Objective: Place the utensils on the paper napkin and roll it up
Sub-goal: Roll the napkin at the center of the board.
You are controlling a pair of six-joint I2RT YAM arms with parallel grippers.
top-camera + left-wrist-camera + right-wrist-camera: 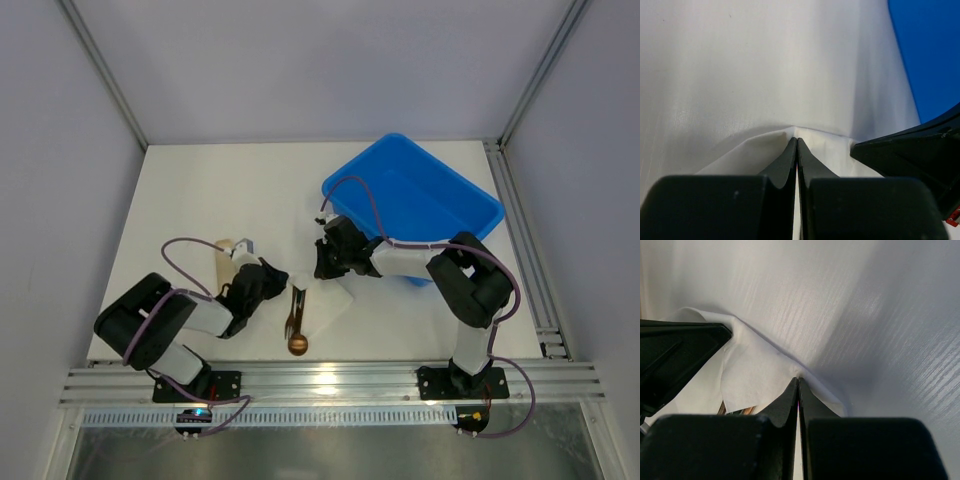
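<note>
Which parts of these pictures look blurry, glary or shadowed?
Top external view: glare on the silver metal rail. Left wrist view: the black left end effector is soft-edged; blue plastic bin blurred. Right wrist view: grey shadow across the white table beside the thin white paper napkin.

White napkin [335, 302], bronze utensils [297, 322], blue bin [425, 195]

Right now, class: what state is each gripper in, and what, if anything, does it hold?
Left gripper: closed, pinching the edge of the paper napkin.
Right gripper: closed, pinching the paper napkin too.
</note>
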